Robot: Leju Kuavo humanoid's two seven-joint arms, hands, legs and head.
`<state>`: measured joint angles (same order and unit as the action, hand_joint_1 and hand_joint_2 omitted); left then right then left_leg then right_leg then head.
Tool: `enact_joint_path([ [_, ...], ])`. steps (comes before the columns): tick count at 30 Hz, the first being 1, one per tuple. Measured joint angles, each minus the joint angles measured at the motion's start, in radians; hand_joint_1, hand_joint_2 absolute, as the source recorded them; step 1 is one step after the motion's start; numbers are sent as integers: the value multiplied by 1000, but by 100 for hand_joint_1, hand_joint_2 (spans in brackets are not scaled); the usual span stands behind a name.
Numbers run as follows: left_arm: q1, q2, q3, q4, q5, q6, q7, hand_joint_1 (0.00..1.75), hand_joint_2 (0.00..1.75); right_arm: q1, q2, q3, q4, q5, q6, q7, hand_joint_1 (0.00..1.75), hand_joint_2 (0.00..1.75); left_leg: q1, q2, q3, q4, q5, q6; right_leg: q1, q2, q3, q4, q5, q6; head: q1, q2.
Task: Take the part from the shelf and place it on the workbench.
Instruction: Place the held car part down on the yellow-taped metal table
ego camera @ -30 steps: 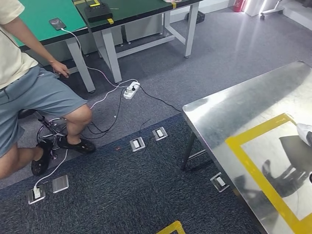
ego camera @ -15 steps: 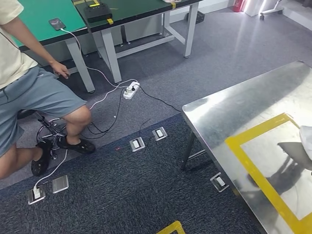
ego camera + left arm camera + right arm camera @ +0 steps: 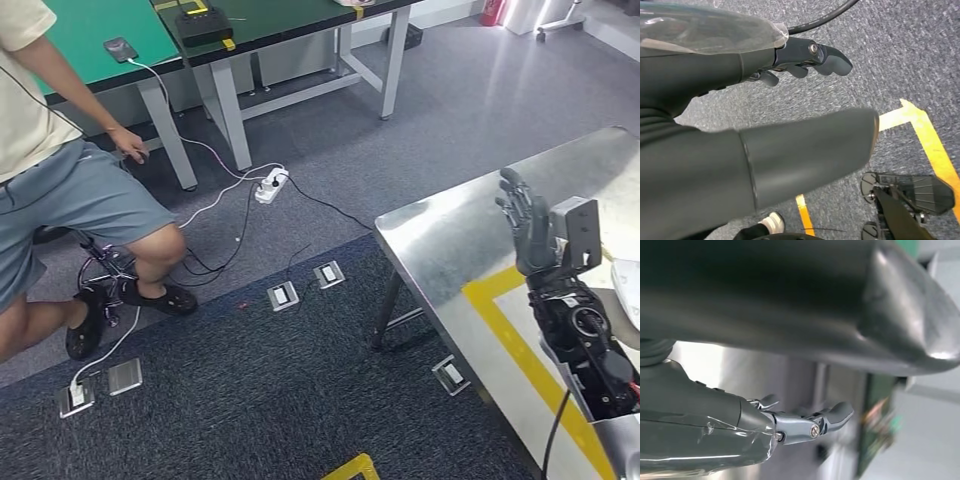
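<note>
Head view: right hand (image 3: 528, 225) above workbench (image 3: 453, 235), fingers (image 3: 517, 200) apart, empty; no writing legible.

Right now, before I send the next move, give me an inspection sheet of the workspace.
Surface: steel workbench, yellow tape outline, bare where visible.
Job's things: white object at the picture's right edge, possibly the part; cannot tell.
Clutter: nothing seen on the bench.
Robot hands: right robot hand raised over the bench, fingers apart, holding nothing; left robot hand over the carpet, holding nothing.
Cables: power strip and leads across the floor.
Surroundings: seated person, green tables.
</note>
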<state>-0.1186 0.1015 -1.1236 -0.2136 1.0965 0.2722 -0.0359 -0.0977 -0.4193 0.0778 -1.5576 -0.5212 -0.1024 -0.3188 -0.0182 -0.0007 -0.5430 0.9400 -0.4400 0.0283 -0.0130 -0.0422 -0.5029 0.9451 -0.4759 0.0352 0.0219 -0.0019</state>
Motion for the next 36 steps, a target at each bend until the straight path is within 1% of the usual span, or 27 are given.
enact_joint_path([
  [4,0,2,0,0,-1,0,0,0,0,-45,44,112,-73,-2,39,-14,0,0,-4,-3,-3,2,-2,5,-4,-4,2,-5,2,3,-1,0],
  [6,0,2,0,0,-3,0,0,0,0,-78,72,170,-100,-2,63,-25,0,0,2,-6,5,-11,3,8,-1,-2,1,-2,-2,6,-2,0],
  [7,0,1,0,0,-5,0,0,0,0,-94,84,201,-110,0,76,-31,0,0,7,-7,10,-20,7,9,-1,5,-6,18,-16,8,-2,0],
  [8,-2,1,0,0,-7,0,0,0,0,-108,95,230,-118,4,87,-35,0,0,13,-11,16,-27,10,10,-1,13,-25,61,-41,10,1,0],
  [10,-4,0,0,0,-12,0,0,0,0,-123,120,285,-128,15,104,-39,0,0,17,-22,18,-31,12,11,-6,28,-89,199,-104,15,9,0],
  [11,-4,0,0,0,-13,0,0,0,0,-128,132,310,-131,20,110,-40,0,0,19,-31,19,-30,12,10,-10,30,-120,260,-123,19,12,0],
  [12,-3,-1,0,0,-14,0,0,0,0,-132,145,334,-133,23,115,-41,0,0,21,-41,19,-29,11,8,-13,30,-137,289,-122,22,14,0],
  [13,-2,-1,0,0,-16,-1,0,0,0,-135,157,358,-136,26,119,-43,0,0,25,-52,20,-26,8,4,-17,32,-134,274,-100,25,14,0],
  [14,-1,-1,0,0,-18,-1,0,0,0,-139,167,378,-140,29,124,-45,0,0,31,-64,21,-20,4,-3,-21,37,-112,222,-61,29,14,0],
  [16,-1,-1,0,0,-24,-3,0,0,0,-148,184,410,-145,32,132,-50,0,0,40,-89,17,-2,-6,-22,-30,75,-53,92,0,39,18,0],
  [17,-2,0,0,0,-26,-4,0,0,0,-152,191,423,-146,32,136,-52,0,0,42,-101,11,6,-9,-31,-33,95,-35,53,10,39,20,0],
  [18,-2,1,-1,0,-29,-5,0,0,0,-155,198,436,-146,32,139,-54,0,0,43,-111,4,12,-10,-39,-32,110,-29,38,6,36,21,0],
  [19,-1,1,-1,1,-30,-5,0,0,0,-158,207,448,-146,34,143,-55,0,0,45,-120,-2,13,-8,-47,-29,113,-30,37,1,28,20,0],
  [20,2,1,-2,1,-32,-6,0,0,0,-161,215,460,-147,35,146,-57,0,0,48,-129,-6,11,-5,-53,-28,104,-31,38,0,18,17,0],
  [21,4,0,-3,1,-32,-7,0,0,0,-165,224,471,-146,36,149,-58,0,0,50,-126,-8,13,-6,-59,-26,94,-30,37,1,10,14,0],
  [22,6,0,-4,0,-33,-7,0,0,0,-169,232,480,-147,37,151,-59,0,0,49,-108,-16,28,-15,-63,-26,83,-28,35,2,1,7,0],
  [23,4,0,-5,0,-33,-8,0,0,0,-171,238,487,-147,37,152,-60,0,0,48,-81,-36,68,-35,-66,-25,70,-25,32,2,-7,0,0],
  [25,0,0,-6,0,-34,-8,1,0,0,-172,245,499,-146,37,154,-61,0,0,44,-26,-108,204,-93,-68,-18,44,-24,31,0,-18,-13,0],
  [26,0,0,-7,0,-33,-9,2,0,0,-172,248,505,-145,37,157,-61,0,0,43,-16,-145,271,-115,-67,-13,31,-24,31,-2,-22,-15,0],
  [27,0,0,-7,0,-32,-9,5,0,0,-172,252,511,-143,38,160,-62,0,0,42,-11,-169,310,-120,-65,-9,19,-23,31,-3,-24,-16,0],
  [28,2,0,-7,0,-30,-9,8,0,0,-172,255,517,-141,38,164,-63,0,0,41,-9,-173,310,-107,-60,-5,8,-21,31,-5,-27,-16,0],
  [29,3,0,-7,0,-27,-8,11,0,0,-174,259,521,-139,38,169,-65,0,0,38,-4,-154,266,-76,-53,-1,-3,-18,31,-7,-28,-17,0],
  [30,3,1,-7,0,-24,-7,13,0,0,-176,264,525,-137,38,172,-67,0,0,33,6,-120,194,-37,-42,3,-13,-15,31,-10,-29,-17,0],
  [32,1,3,-7,0,-18,-4,15,0,0,-183,271,531,-131,38,179,-74,0,0,16,40,-58,64,11,-22,9,-31,-10,30,-15,-28,-16,0],
  [33,0,4,-7,0,-16,-2,15,0,0,-187,275,534,-128,39,182,-77,0,0,9,49,-45,34,18,-17,10,-39,-8,29,-18,-25,-15,0],
  [34,0,5,-7,1,-14,-1,16,0,0,-190,278,536,-124,39,184,-79,0,0,4,50,-43,24,15,-15,10,-48,-7,28,-20,-22,-15,0],
  [36,1,6,-7,0,-12,0,17,0,0,-194,283,541,-119,39,185,-80,0,0,7,29,-40,14,20,-13,9,-56,-1,25,-24,-13,-14,0],
])
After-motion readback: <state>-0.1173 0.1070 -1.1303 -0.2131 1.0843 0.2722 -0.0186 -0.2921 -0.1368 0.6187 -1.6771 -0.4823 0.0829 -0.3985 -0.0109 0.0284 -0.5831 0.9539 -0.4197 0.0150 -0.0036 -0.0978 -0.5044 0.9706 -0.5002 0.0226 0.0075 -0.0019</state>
